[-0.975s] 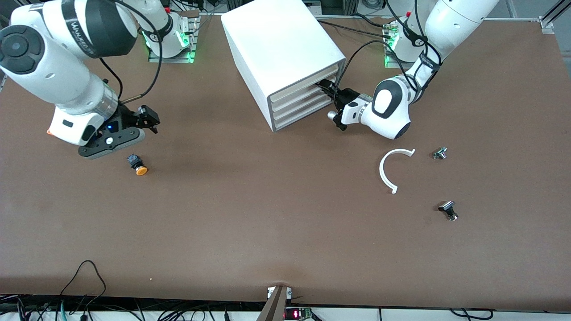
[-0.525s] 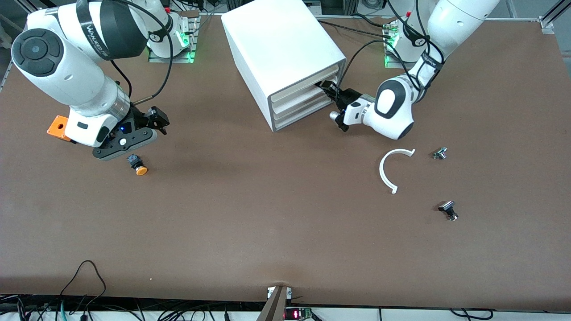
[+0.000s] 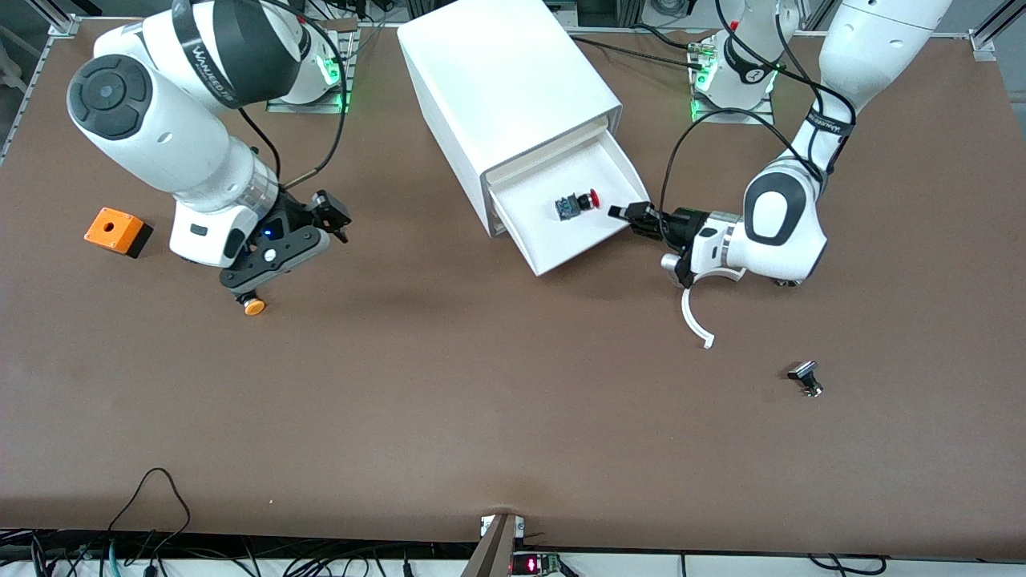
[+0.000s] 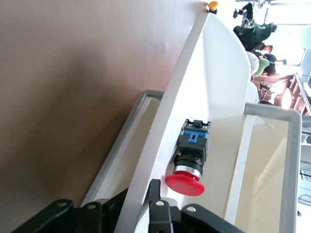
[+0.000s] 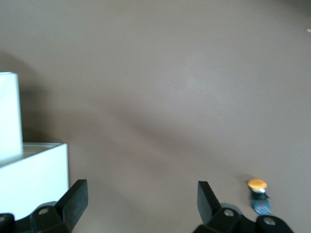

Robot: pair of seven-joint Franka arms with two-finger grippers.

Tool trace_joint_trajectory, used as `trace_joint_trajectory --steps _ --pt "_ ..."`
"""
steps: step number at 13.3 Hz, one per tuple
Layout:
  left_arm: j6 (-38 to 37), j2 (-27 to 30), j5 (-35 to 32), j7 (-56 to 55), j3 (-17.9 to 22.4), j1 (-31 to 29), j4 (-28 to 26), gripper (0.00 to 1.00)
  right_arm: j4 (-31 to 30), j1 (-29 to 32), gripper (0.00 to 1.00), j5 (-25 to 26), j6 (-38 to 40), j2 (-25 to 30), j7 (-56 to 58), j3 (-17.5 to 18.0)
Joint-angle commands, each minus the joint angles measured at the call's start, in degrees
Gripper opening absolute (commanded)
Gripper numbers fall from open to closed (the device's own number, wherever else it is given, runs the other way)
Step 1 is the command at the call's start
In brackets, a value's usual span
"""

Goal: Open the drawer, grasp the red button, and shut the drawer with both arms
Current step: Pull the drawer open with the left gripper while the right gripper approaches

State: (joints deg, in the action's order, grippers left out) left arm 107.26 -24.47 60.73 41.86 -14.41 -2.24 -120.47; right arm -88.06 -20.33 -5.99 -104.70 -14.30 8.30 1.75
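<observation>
The white cabinet [image 3: 505, 80] has one drawer [image 3: 591, 240] pulled out, just below the top one. The red-capped button [image 3: 579, 203] lies on its side in the drawer. My left gripper [image 3: 619, 212] is shut on the drawer's front wall at the corner toward the left arm's end. In the left wrist view the fingers [image 4: 154, 190] clamp that white wall [image 4: 204, 73], with the red button [image 4: 187, 175] just inside. My right gripper [image 3: 331, 213] is open and empty over bare table between the orange button and the cabinet; its wrist view shows the jaws [image 5: 141, 196] spread wide.
An orange-capped button [image 3: 254, 305] lies under the right hand; it also shows in the right wrist view [image 5: 258, 186]. An orange box [image 3: 117, 231] sits toward the right arm's end. A white C-shaped ring [image 3: 694, 319] lies beside the left arm, and a small black part [image 3: 805, 378] nearer the front camera.
The left gripper has pulled the drawer out of the cabinet, baring the red button. The right arm has swung toward the cabinet, uncovering the orange box.
</observation>
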Motion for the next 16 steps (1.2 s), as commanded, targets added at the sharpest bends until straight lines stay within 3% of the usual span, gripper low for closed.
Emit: trace_joint_trajectory --steps 1,2,3,4,6,10,13,16 --pt "6.73 -0.58 -0.35 -1.96 3.06 0.92 2.68 0.02 3.68 -4.17 1.00 -1.39 -0.33 -2.04 1.19 -0.35" --pt "6.73 -0.32 -0.35 -1.95 3.16 0.58 2.78 0.08 4.12 -5.84 1.00 -1.30 -0.33 -2.04 1.54 -0.35" --pt "6.64 -0.23 -0.18 -1.52 3.08 -0.38 2.69 0.66 4.38 -7.60 1.00 -1.30 -0.33 -2.04 1.81 -0.26" --pt "6.47 -0.14 -0.17 -1.25 3.07 -0.74 2.61 1.00 4.91 -9.88 1.00 -1.30 -0.33 -2.04 1.81 -0.09" --pt "6.82 0.38 0.17 -1.25 3.07 -0.83 2.69 1.00 7.62 -15.15 1.00 -0.95 -0.25 -2.83 1.28 -0.08" --pt "10.77 3.02 -0.43 -1.51 3.16 -1.45 4.43 1.00 10.54 -19.56 1.00 -0.95 -0.33 -6.26 2.07 -0.08" --pt "13.82 5.65 -13.83 -1.43 4.21 -4.86 9.53 1.00 12.55 -23.77 1.00 -0.60 -2.60 -11.33 6.25 -0.08" --pt "15.61 11.00 -17.55 -1.60 8.33 -5.40 11.04 1.00 19.73 -27.73 1.00 1.33 -3.75 -20.37 8.13 0.00"
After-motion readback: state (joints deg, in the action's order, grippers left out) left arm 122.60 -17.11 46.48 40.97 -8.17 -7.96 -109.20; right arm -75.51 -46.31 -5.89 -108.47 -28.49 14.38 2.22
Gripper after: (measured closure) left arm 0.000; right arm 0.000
